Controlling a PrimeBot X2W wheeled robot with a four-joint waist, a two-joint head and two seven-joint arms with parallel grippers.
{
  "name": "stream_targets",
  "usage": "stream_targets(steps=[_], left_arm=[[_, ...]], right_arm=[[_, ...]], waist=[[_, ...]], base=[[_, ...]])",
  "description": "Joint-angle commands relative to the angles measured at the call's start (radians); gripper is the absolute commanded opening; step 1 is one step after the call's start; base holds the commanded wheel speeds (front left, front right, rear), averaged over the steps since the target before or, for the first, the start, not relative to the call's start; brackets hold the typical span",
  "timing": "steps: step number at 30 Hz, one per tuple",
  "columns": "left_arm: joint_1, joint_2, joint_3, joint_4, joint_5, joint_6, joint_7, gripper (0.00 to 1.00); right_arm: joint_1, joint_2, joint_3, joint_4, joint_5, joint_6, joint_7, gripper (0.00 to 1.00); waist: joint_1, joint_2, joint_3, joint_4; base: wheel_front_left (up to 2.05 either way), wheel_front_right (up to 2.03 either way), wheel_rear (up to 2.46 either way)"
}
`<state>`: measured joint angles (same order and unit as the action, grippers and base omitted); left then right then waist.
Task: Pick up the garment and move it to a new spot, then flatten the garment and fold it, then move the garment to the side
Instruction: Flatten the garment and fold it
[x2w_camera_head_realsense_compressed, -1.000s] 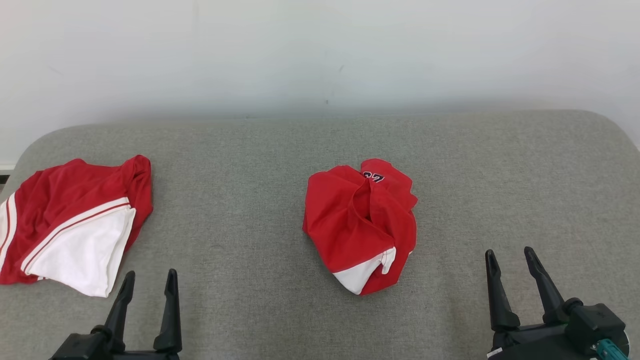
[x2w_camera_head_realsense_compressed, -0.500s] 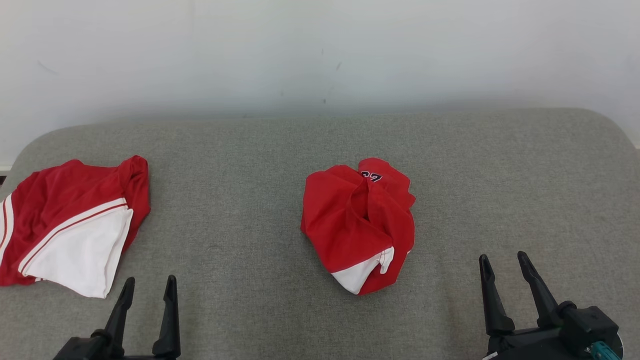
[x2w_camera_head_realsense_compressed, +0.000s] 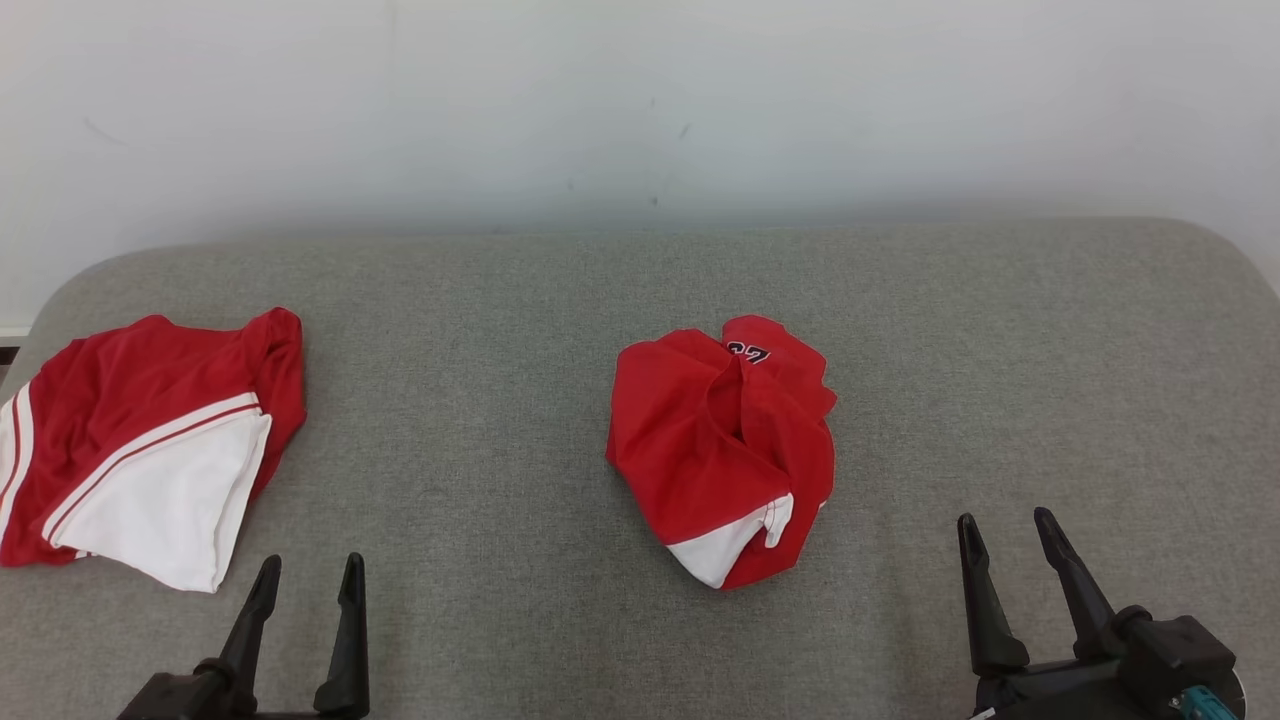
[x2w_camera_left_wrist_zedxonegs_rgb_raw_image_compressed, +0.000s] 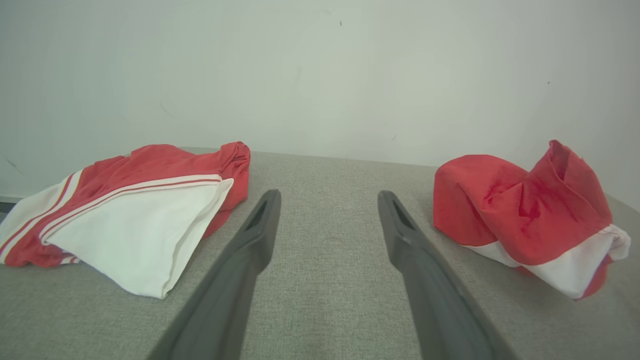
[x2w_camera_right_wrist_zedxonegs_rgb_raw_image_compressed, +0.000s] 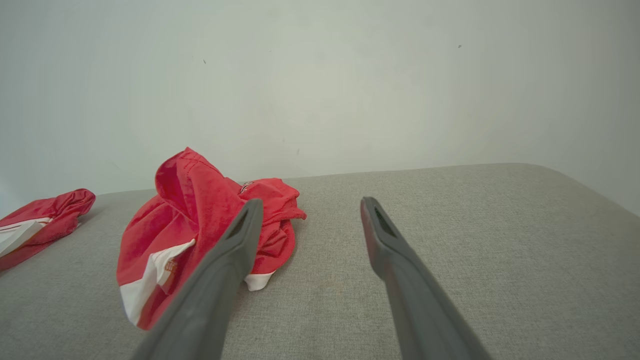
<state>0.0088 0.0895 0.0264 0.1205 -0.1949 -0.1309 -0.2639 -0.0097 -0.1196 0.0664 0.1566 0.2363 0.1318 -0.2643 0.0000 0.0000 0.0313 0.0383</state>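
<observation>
Head view shows the crumpled garment (x2w_camera_head_realsense_compressed: 720, 450), soft red cloth with white trim, mid-way on the grey woven padded surface (x2w_camera_head_realsense_compressed: 500, 350). A flatter second garment (x2w_camera_head_realsense_compressed: 150, 440) lies far left. Left gripper (x2w_camera_head_realsense_compressed: 311, 565) and right gripper (x2w_camera_head_realsense_compressed: 1004, 520) hover nearside, fingers apart, empty.

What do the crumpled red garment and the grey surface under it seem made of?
Crumpled red garment: thin, smooth jersey-like cloth, probably synthetic; soft folds, slight sheen. Grey surface: matte woven upholstery, seemingly padded; fine weave visible, rounded corners.
</observation>
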Motion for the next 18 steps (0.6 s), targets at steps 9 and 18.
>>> stream_targets(steps=[9, 18], left_arm=[[-0.013, 0.002, -0.013, 0.010, 0.009, 0.002, -0.001, 1.00], [-0.032, -0.010, -0.038, 0.016, 0.015, 0.002, -0.001, 1.00]], right_arm=[[-0.016, -0.003, 0.067, 0.019, 0.018, -0.002, 0.000, 1.00], [-0.103, -0.002, 0.238, 0.123, 0.064, -0.002, 0.000, 1.00]], waist=[[0.0000, 0.0000, 0.004, 0.024], [0.0000, 0.0000, 0.028, 0.078]], base=[[0.00, 0.00, 0.00], [0.00, 0.00, 0.00]])
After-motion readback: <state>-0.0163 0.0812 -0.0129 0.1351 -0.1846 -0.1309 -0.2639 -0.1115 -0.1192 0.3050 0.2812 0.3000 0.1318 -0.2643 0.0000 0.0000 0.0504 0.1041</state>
